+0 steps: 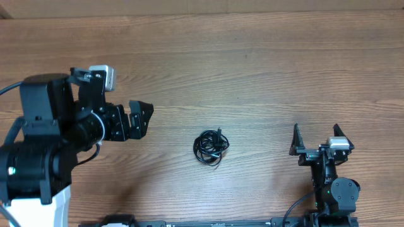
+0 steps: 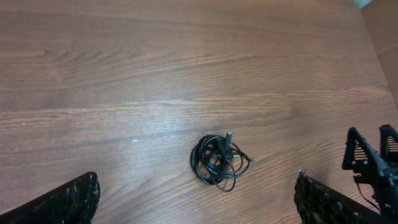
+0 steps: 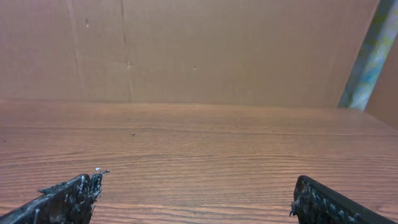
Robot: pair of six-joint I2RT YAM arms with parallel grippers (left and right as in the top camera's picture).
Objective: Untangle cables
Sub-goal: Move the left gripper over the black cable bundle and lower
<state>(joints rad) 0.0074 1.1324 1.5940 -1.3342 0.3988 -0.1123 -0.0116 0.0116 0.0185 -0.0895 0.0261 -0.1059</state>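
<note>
The cables (image 1: 211, 147) lie as one small knotted black bundle on the wooden table, about midway between the two arms. The bundle also shows in the left wrist view (image 2: 219, 159), ahead of the left fingers, with a small plug end sticking up. My left gripper (image 1: 141, 118) is open and empty, to the left of the bundle and apart from it. My right gripper (image 1: 315, 137) is open and empty, to the right of the bundle near the table's front edge. The right wrist view shows only bare table between its fingers (image 3: 196, 199); the bundle is out of that view.
The wooden table (image 1: 252, 75) stretches to the back. A brown cardboard wall (image 3: 186, 50) stands behind the table's far edge. The right gripper's fingers also show at the right edge of the left wrist view (image 2: 370, 152).
</note>
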